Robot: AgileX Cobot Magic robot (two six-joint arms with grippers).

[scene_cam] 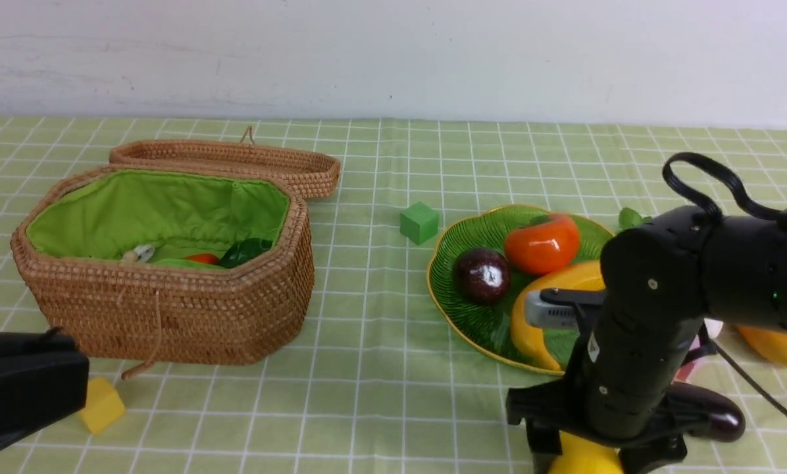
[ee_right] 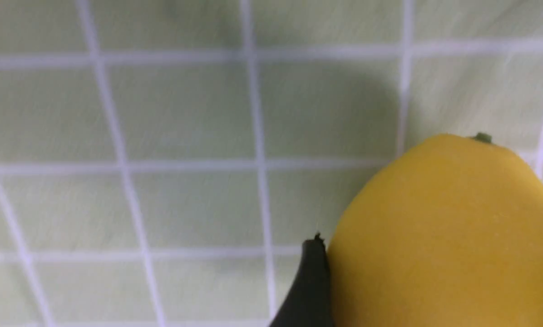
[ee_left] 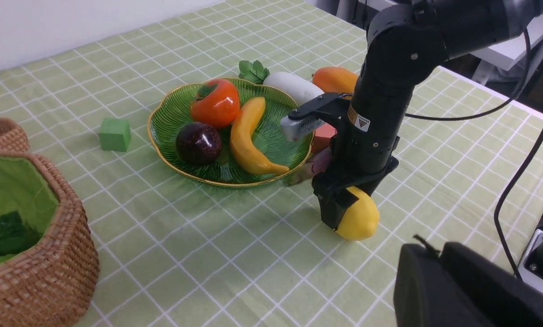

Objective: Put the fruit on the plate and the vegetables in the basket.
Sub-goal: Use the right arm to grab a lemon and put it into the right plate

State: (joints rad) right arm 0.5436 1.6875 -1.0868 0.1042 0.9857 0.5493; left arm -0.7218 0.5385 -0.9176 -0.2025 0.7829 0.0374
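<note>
Near right: the right gripper [ee_left: 348, 213] straddles the lemon [ee_left: 362, 222], which sits on the cloth. One finger [ee_right: 312, 281] touches its skin, but we can't tell whether the jaws are clamped. The lemon is not on the plate, so we read that as the step in hand.

Near left: the left gripper [scene_cam: 71, 388] is closed with nothing in it, well apart from the work.

Just behind the right arm, the eggplant [scene_cam: 716, 411] lies on the cloth, not basketed. Further right, the mango [scene_cam: 778, 345] is also on the cloth, outside the plate.

Mid right: the plate [ee_left: 171, 113] holds the banana [ee_left: 246, 136], mangosteen [ee_left: 199, 143] and persimmon [ee_left: 215, 103]. That's three fruit done.

Mid left: the basket [scene_cam: 170, 316] is open with its lid flipped back. We see the chili [scene_cam: 203, 259] and green items low in the lining, mostly hidden by the wall, so we can't count them.

Past the plate's far right edge, the radish [ee_left: 294, 86] lies on the cloth.

Our tally of what's left: lemon and mango to the plate, eggplant and radish to the basket. Roughly past halfway.
</note>
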